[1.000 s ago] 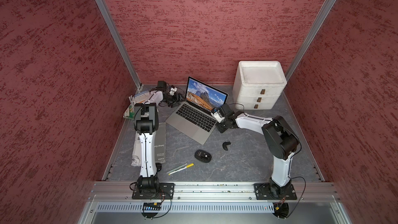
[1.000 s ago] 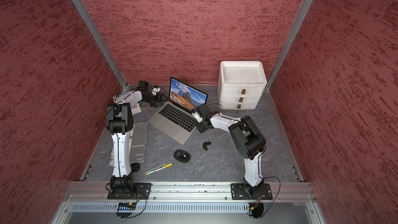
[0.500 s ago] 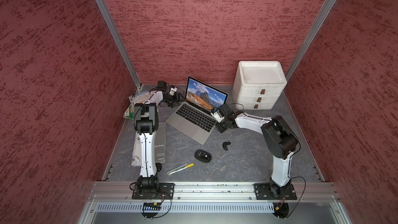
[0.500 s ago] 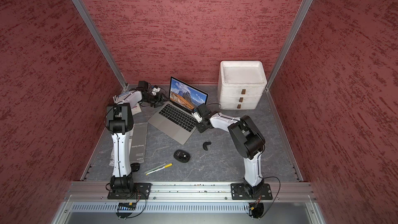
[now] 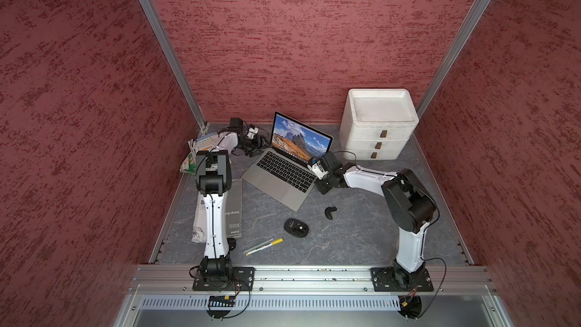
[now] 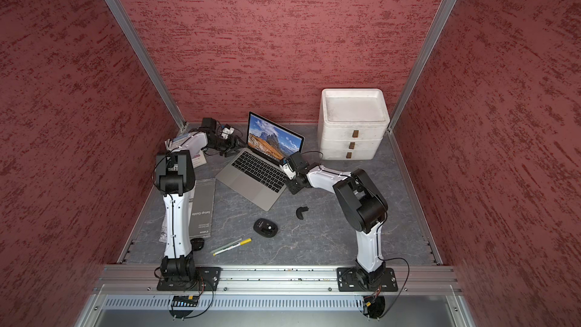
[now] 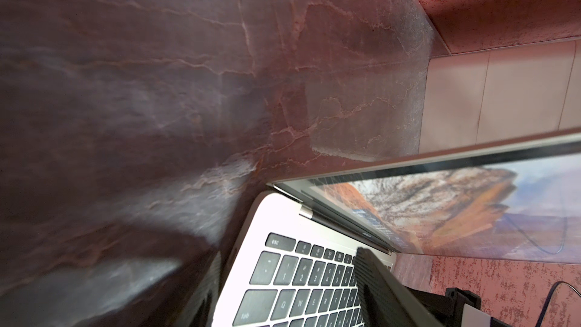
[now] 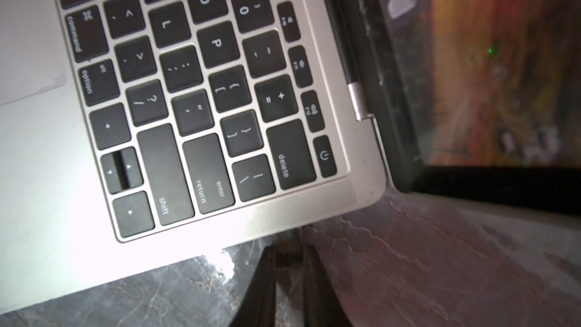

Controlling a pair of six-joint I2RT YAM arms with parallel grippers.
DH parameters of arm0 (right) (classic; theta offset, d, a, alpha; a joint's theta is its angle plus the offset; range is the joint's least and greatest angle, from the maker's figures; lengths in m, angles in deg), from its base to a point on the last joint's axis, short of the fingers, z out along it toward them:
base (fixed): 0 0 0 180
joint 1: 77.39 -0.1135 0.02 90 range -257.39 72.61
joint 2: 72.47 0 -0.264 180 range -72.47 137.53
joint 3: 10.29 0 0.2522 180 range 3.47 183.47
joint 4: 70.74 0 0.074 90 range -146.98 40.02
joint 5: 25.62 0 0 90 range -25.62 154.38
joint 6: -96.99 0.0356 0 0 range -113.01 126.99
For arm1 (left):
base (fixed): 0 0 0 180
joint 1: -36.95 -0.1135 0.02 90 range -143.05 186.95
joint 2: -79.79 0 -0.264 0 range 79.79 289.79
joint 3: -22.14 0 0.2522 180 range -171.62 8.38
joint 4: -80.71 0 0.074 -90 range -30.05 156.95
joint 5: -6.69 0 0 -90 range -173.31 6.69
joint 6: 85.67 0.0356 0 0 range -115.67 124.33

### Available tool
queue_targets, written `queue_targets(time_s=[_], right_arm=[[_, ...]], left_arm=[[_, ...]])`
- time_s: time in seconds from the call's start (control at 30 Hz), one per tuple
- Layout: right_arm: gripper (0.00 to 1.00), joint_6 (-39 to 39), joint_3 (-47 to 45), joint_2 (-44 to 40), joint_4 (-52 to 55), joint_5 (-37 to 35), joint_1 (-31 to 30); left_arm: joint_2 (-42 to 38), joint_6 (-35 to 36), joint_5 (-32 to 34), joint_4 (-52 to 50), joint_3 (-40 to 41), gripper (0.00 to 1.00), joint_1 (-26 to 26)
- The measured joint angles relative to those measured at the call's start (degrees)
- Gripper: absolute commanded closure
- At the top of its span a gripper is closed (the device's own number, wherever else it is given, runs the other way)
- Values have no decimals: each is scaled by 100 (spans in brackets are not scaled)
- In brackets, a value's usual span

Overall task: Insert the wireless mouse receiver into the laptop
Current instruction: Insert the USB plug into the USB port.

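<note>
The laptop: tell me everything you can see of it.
The laptop is slim, silver-grey, metal-looking, with black keys and a large trackpad. Its lid stands open; the screen shows mountains under blue sky. It lies angled on the dark marbled table. The open left gripper straddles its rear left corner by the esc key. The right gripper holds a small dark piece at its right edge near the rear corner.

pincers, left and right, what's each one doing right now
left pincer: open, straddling the laptop corner.
right pincer: closed on a small dark receiver at the laptop edge.
</note>
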Motion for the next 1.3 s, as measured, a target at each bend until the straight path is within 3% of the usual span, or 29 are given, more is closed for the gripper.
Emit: queue_targets(time_s=[0.2,0.87,1.3], right_arm=[[100,-120,-334,-146,-442,85,7],[100,-131,-238,-103,-354,146,76],[100,-422,297,120,57,221,315]], left_arm=[[28,0,-57,-11,-28,27,-9],[39,44,-101,-22,-35,28,-26],[273,195,-262,-293,-404,30,-46]])
